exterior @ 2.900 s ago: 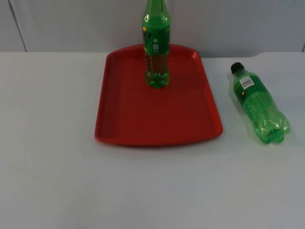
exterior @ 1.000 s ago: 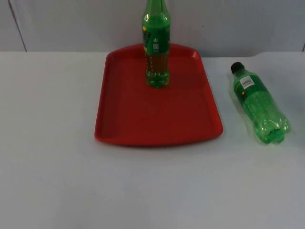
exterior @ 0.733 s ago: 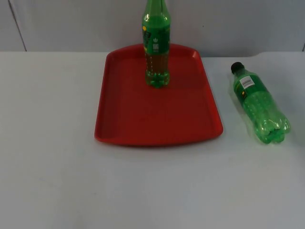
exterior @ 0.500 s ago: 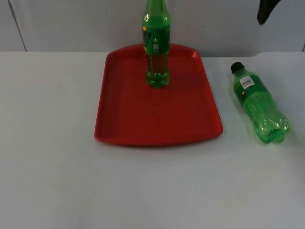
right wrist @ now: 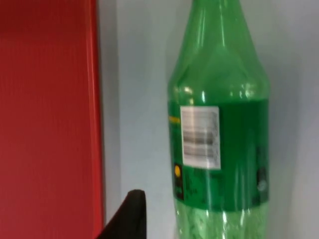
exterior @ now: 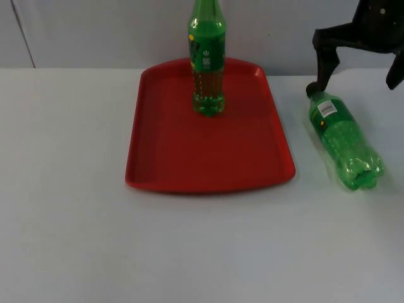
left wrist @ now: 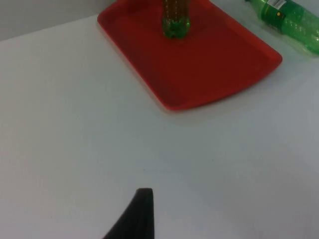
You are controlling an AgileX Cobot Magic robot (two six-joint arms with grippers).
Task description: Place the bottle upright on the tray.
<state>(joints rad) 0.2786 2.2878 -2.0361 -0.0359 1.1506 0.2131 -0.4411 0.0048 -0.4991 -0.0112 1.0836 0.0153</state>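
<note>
While the green bottle [exterior: 344, 140] lies on its side on the table right of the red tray [exterior: 208, 158], the right gripper [exterior: 360, 60] hovers spread wide and empty over its capped far end; approach step. Next move likely needs a descent onto the body. The left gripper [left wrist: 134, 219] waits, its fingers open.

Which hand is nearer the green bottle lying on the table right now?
Right. The right hand hangs over the cap end of the lying green bottle, fingers spread. The left hand waits over bare table, beyond the red tray from it.
</note>
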